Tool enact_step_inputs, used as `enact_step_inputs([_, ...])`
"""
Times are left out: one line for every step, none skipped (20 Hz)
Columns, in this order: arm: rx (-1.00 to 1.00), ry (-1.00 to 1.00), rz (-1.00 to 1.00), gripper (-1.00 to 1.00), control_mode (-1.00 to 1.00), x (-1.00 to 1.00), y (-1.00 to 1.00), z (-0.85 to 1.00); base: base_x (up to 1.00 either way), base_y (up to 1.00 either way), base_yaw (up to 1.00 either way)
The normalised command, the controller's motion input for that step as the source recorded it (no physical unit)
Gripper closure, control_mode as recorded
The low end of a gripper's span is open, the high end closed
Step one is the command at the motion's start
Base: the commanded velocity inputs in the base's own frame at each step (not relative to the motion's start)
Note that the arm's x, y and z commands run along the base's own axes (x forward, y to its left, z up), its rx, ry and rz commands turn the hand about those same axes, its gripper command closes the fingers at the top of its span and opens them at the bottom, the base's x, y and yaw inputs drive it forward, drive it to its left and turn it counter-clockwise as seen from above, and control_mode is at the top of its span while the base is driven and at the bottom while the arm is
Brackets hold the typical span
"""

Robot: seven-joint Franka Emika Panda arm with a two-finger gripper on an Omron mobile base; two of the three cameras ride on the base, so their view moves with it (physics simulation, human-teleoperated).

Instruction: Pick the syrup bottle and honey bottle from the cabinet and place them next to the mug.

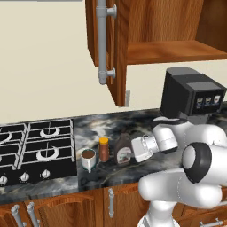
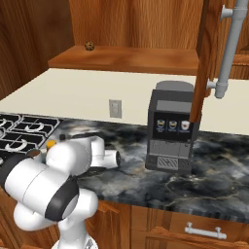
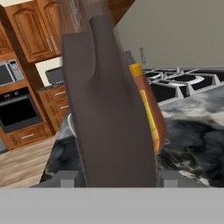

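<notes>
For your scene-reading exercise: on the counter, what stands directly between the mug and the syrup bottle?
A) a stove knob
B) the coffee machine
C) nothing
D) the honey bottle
D: the honey bottle stands between the mug and the syrup bottle.

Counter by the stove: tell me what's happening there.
The arm reaches low to the syrup bottle, which stands on the counter beside the honey bottle and the mug, all in a row. In the hand view the syrup bottle is right up against the tool, between its fingertips. The cabinet above stands open.
</notes>
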Motion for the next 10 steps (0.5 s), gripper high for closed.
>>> enact_step_inputs([0.00,0.00,0.00,1.00,-1.00,0.00,0.04,-0.21,0.00,0.00,0.00])
enact_step_inputs([0.00,0.00,0.00,1.00,-1.00,0.00,0.03,-0.19,0.00,0.00,0.00])
enact_step_inputs([0.00,0.00,0.00,1.00,-1.00,0.00,0.01,-0.17,0.00,0.00,0.00])
enact_step_inputs([0.00,0.00,0.00,1.00,-1.00,0.00,0.01,-0.14,0.00,0.00,0.00])
enact_step_inputs([0.00,0.00,0.00,1.00,-1.00,0.00,0.02,-0.09,0.00,0.00,0.00])
enact_step_inputs([0.00,0.00,0.00,1.00,-1.00,0.00,0.00,0.00,0.00,0.00,0.00])
enact_step_inputs([0.00,-0.01,0.00,1.00,-1.00,0.00,0.01,0.00,0.00,0.00,0.00])
enact_step_inputs([0.00,-0.01,0.00,1.00,-1.00,0.00,0.01,0.00,0.00,0.00,0.00])
enact_step_inputs([0.00,0.00,0.00,1.00,-1.00,0.00,0.00,0.00,0.00,0.00,0.00])
enact_step_inputs([0.00,0.00,0.00,1.00,-1.00,0.00,0.00,0.00,0.00,0.00,0.00])
